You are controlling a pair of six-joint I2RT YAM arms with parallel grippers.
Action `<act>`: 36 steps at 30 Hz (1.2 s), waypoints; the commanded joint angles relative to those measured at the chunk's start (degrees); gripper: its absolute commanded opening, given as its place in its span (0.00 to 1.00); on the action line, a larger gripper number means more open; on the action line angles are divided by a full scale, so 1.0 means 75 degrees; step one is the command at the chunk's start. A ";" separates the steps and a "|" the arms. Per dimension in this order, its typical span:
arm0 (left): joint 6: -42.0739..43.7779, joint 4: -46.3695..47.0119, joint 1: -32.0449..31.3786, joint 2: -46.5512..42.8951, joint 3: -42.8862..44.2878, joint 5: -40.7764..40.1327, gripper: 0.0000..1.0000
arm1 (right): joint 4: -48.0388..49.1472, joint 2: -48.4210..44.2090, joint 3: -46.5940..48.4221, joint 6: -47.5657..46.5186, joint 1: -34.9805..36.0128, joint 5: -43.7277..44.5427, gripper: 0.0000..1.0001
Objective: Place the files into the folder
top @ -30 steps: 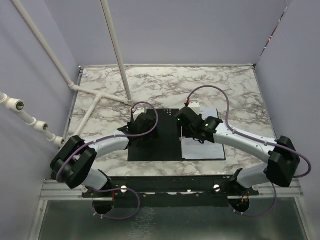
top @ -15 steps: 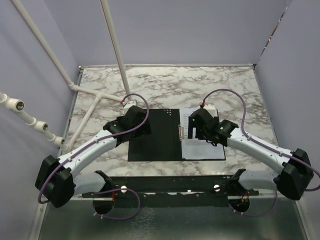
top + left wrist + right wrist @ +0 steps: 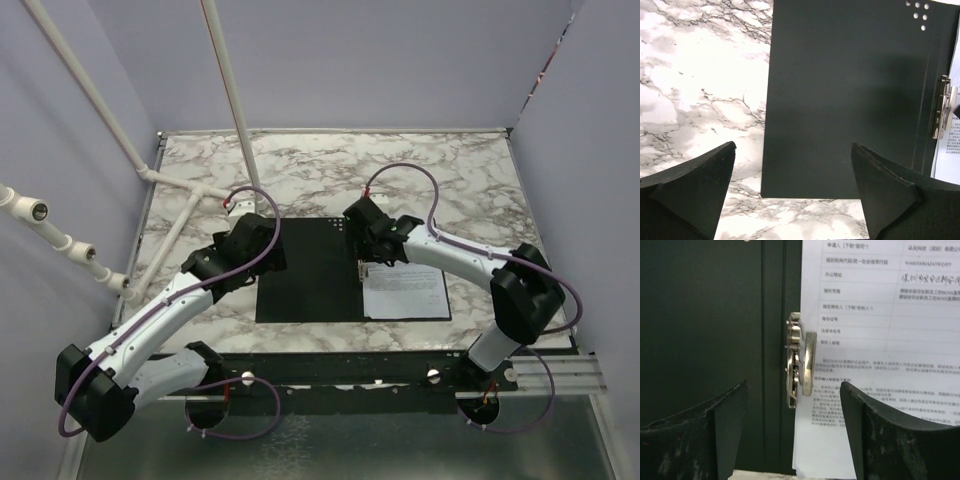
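Note:
The folder (image 3: 305, 275) lies open and flat on the marble, black inside up, with its silver clip (image 3: 361, 272) on the spine. The files (image 3: 408, 292), white sheets with printed text, rest on its right half. In the right wrist view the clip (image 3: 799, 360) overlaps the left edge of the files (image 3: 880, 340). My right gripper (image 3: 794, 385) hangs open above the clip's near end, holding nothing; in the top view the right gripper (image 3: 368, 252) is over the spine. My left gripper (image 3: 793, 146) is open and empty above the folder (image 3: 850, 90), near its left corner.
White pipes (image 3: 190, 200) run across the table's far left corner. Purple walls close in the marble table (image 3: 450, 180) on three sides. A black rail (image 3: 340, 365) with both arm bases lines the near edge.
My left arm has drawn back to the left, off the folder's black half. My right gripper has shifted left from over the files to the clip, its jaws widening, then narrowing a little.

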 commanded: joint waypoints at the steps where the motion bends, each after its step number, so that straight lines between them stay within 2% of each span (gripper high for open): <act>1: 0.0327 -0.0187 0.0029 -0.0322 0.0154 0.0047 0.99 | 0.0047 0.0772 0.0549 0.0021 -0.0003 0.0173 0.76; 5: 0.0419 -0.0190 0.0029 -0.0501 0.0130 0.0093 0.99 | -0.0056 0.1248 0.0708 0.0136 -0.0009 0.0388 0.71; 11: 0.0488 -0.0134 0.0034 -0.0546 0.0081 0.0167 0.99 | -0.0159 0.1651 0.0804 0.0325 -0.0002 0.0608 0.59; 19: 0.0515 -0.0027 0.0023 -0.0610 -0.0023 0.0308 0.99 | -0.0189 0.1872 0.0674 0.0410 -0.0006 0.0673 0.56; 26: 0.0512 -0.0024 0.0030 -0.0618 -0.0046 0.0296 0.99 | -0.0007 0.1993 0.0552 0.0437 -0.0002 0.0744 0.43; 29: 0.0503 -0.0031 0.0031 -0.0578 -0.0046 0.0299 0.99 | 0.0042 0.2032 0.0560 0.0387 -0.0006 0.0758 0.41; 32: 0.0482 -0.0032 0.0028 -0.0543 -0.0057 0.0289 0.99 | 0.0058 0.2076 0.0539 0.0353 -0.0011 0.0763 0.35; 36: 0.0446 -0.0029 0.0027 -0.0477 -0.0070 0.0259 0.99 | 0.0199 0.2036 0.0345 0.0329 -0.0022 0.0758 0.21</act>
